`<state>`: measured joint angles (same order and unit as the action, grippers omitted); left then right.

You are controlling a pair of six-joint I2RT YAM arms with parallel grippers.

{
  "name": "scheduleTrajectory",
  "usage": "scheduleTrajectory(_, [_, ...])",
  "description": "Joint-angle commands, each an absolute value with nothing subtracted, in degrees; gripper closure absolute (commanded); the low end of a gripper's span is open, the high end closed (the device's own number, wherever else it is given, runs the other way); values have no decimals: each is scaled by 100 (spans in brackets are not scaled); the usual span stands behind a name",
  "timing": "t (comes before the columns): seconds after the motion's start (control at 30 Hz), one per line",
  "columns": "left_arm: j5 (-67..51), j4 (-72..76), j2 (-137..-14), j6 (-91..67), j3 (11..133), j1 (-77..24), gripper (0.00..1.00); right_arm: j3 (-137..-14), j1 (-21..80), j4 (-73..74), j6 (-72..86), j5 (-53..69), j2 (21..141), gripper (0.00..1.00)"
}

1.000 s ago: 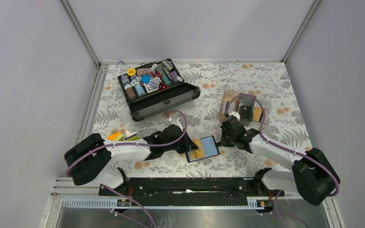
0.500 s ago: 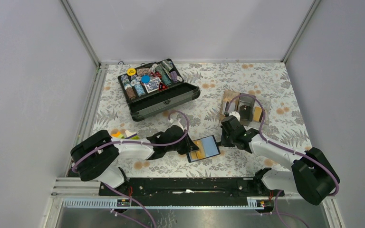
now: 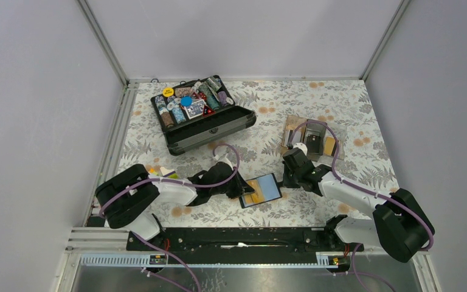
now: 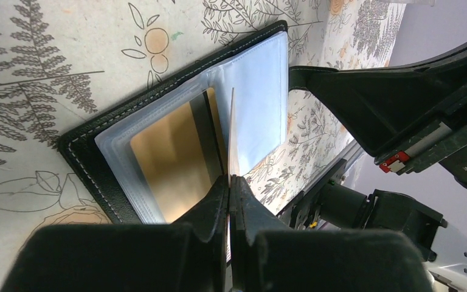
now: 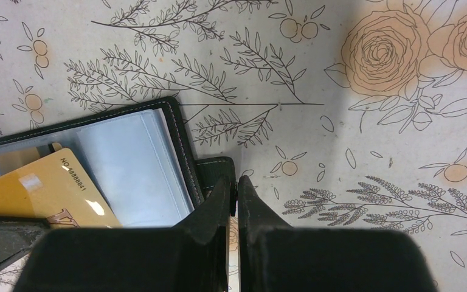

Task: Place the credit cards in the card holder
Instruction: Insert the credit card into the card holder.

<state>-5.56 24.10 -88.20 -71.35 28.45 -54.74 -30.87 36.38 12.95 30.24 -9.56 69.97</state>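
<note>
The card holder (image 3: 269,187) lies open on the flowered table between both arms, black outside with blue-grey clear pockets (image 5: 134,164). My left gripper (image 3: 241,188) is shut on a gold credit card (image 5: 42,188), seen edge-on in the left wrist view (image 4: 231,134), with its far end over the holder's left pocket (image 4: 176,152). A gold-tan surface with a dark stripe shows in that pocket. My right gripper (image 5: 236,180) is shut on the black tab (image 5: 219,167) at the card holder's right edge (image 3: 280,182).
A large black chip case (image 3: 210,128) stands open at the back left, full of chips. A clear tray (image 3: 316,143) with more cards sits behind the right arm. Small coloured pieces (image 3: 158,172) lie by the left arm's elbow. A metal rail (image 3: 237,234) runs along the near edge.
The left arm's elbow has swung right and its wrist has edged toward the holder with the card. The right jaws have closed on the holder's tab; that arm stays put.
</note>
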Motion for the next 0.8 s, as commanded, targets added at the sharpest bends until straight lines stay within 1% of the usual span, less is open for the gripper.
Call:
scheduleTrajectory(0.0, [-647,2958,-9007,-7304,2755,-5456,100,-3125,3673,1305,3057,-1085,7040,100])
scheduleTrajectory(0.53, [-422,3239,-9133,-7677,2438,-5456,100,-3152,3669,1358,3063,-1090,7066,100])
scheduleTrajectory(0.77, [-597,3502,-9376,-7642,2491,-5441,100,-3160,3665,1390,3066,-1090,7053,100])
